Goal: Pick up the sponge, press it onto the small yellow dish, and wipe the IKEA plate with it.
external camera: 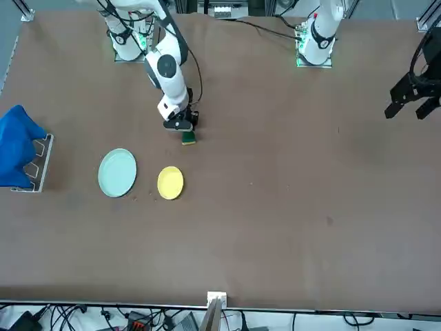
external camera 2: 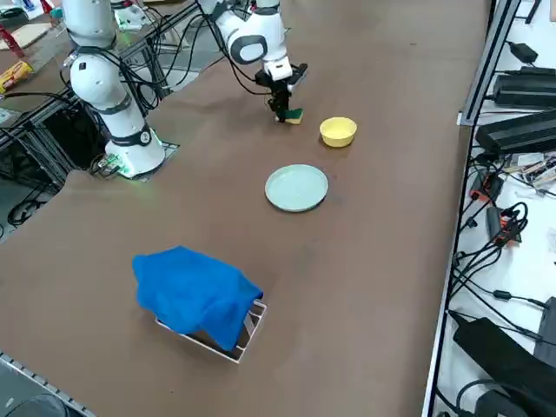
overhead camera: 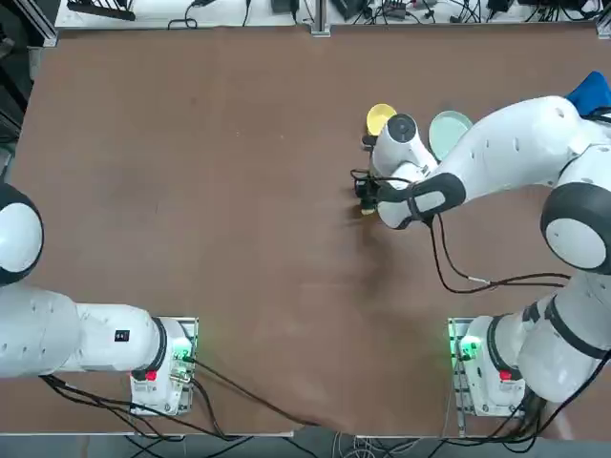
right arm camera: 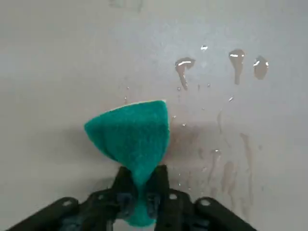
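my right claw (right arm camera: 139,192) points down at the brown bench (external camera: 289,207), its two fingers (right arm camera: 124,185) squeezed tight on the sponge (right arm camera: 132,134). the wrist view shows the green scouring face pinched so hard at one end that the block flares out like a fan beyond the fingertips. in the front view the sponge (external camera: 188,138) sits at bench level just under the claw (external camera: 182,128), green on top with a strip of yellow foam showing at its edge; whether it is touching the surface or just off it i cannot tell. the side view shows the same grip, sponge (external camera 2: 294,115) low beside the claw (external camera 2: 281,108).

the small yellow dish (external camera: 170,183) rests on the bench near the sponge, on the side away from my base, and apart from it. the ikea plate (external camera: 117,172) lies just beside the yellow dish, not touching it. from overhead my arm covers part of both: most of the dish (overhead camera: 379,118) and of the plate (overhead camera: 449,131) shows past the wrist.

a few wet droplets (right arm camera: 236,60) glisten on the bench ahead of the sponge. a blue cloth (external camera 2: 193,294) is draped over a small rack (external camera 2: 252,326) well apart from the dishes, near the bench's edge.
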Controlling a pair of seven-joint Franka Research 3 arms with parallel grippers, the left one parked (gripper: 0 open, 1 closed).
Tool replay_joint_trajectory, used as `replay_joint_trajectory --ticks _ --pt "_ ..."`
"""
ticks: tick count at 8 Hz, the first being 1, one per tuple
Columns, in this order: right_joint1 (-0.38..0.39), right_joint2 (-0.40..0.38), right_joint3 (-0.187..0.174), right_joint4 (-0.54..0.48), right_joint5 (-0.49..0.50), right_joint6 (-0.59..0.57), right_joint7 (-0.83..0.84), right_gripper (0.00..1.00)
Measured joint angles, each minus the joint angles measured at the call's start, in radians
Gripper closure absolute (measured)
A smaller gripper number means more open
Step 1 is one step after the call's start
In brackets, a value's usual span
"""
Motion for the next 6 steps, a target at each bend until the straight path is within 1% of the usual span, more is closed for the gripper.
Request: replay_joint_trajectory --ticks 2,3,4,6 --pt "0.0 -0.008 -0.003 0.002 0.0 0.001 -0.001 0.9" --pt "-0.002 -0.018 -0.006 0.006 -0.002 -0.006 -0.004 0.9" --pt "-0.004 -0.032 -0.011 0.018 -0.003 -0.028 -0.008 0.9" --pt "-0.032 -0.062 -0.017 0.071 -0.005 -0.125 -0.054 0.9"
